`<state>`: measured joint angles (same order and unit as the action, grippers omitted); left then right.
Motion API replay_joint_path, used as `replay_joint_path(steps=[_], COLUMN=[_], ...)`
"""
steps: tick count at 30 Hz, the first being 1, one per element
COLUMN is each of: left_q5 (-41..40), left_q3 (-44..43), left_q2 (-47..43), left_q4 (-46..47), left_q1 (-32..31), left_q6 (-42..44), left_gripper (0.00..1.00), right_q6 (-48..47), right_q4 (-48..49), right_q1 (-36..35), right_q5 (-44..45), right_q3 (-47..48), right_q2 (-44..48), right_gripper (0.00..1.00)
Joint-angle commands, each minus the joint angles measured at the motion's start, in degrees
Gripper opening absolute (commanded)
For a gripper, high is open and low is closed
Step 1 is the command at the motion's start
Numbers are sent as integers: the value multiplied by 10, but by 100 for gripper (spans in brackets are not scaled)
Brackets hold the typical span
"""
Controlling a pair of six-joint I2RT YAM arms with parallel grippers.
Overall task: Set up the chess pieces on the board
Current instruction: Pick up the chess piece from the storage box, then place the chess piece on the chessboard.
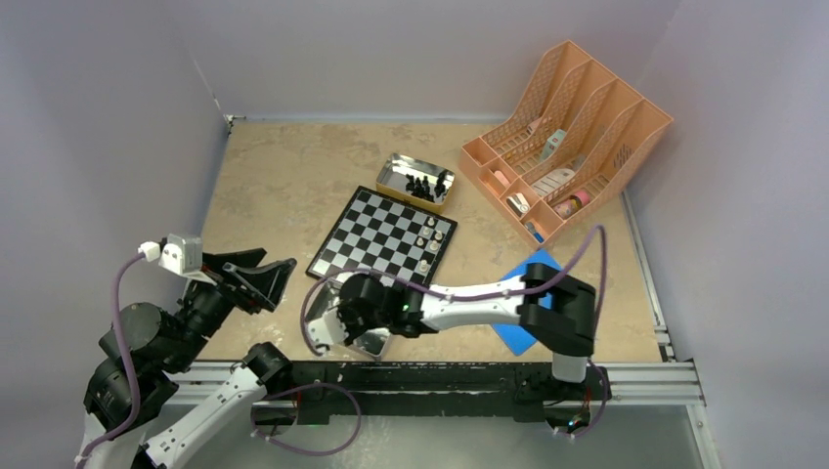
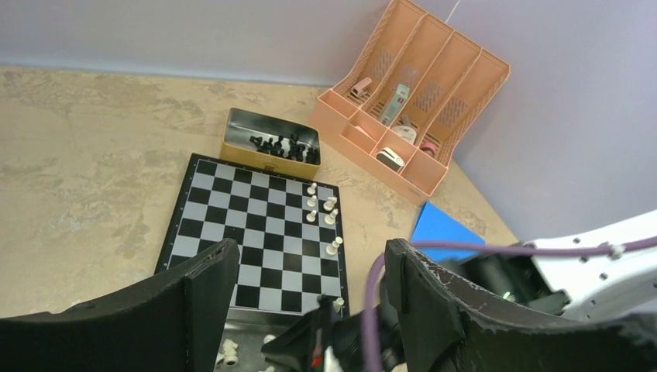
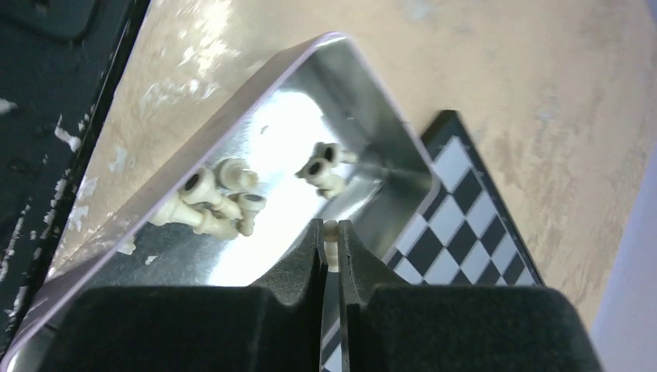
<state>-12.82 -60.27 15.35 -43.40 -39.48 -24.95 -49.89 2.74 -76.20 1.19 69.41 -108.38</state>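
Jaws of the right gripper (image 3: 331, 232), nearest the bases, are clenched on one small cream-white chess piece (image 3: 331, 228) over a shiny rectangular metal tin (image 3: 377, 93), where more cream-white pieces (image 3: 217, 205) lie on their sides. To its left the left gripper (image 2: 310, 252) hangs released, jaws wide. Just beyond the tin lies the flat black-and-white checkered chessboard (image 1: 376, 234), with a handful of standing cream-white figures (image 1: 428, 237) near its right edge. Right of it is a blue flat square (image 1: 536, 266). At the board's far edge sits a second metal tin (image 1: 399, 168) holding small black chess pieces (image 1: 422, 186), then an orange plastic file rack (image 1: 587, 107).
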Motion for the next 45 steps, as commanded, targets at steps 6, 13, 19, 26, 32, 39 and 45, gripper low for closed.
replay_joint_path(steps=[6, 13, 19, 26, 32, 39, 45], left_q5=[18, 45, 80, 89, 84, 57, 51], left_q3=[16, 86, 147, 129, 130, 134, 139], left_q2=[26, 51, 121, 199, 175, 135, 123], left_q4=[26, 80, 144, 136, 121, 109, 105], left_q1=[2, 2, 2, 2, 2, 2, 1], left_q6=[-1, 1, 28, 54, 65, 77, 74], left_gripper=[68, 68, 72, 76, 77, 77, 77], right_q6=[282, 424, 487, 536, 550, 560, 559], right_q4=[287, 401, 465, 525, 551, 570, 567], right_q1=[107, 175, 202, 223, 227, 229, 231], right_q5=[-140, -148, -110, -56, -39, -17, -14], right_q3=[-148, -261, -319, -359, -365, -362, -350], right_q2=[190, 249, 269, 269, 230, 175, 135], right_gripper=[7, 4, 3, 5, 6, 8, 9])
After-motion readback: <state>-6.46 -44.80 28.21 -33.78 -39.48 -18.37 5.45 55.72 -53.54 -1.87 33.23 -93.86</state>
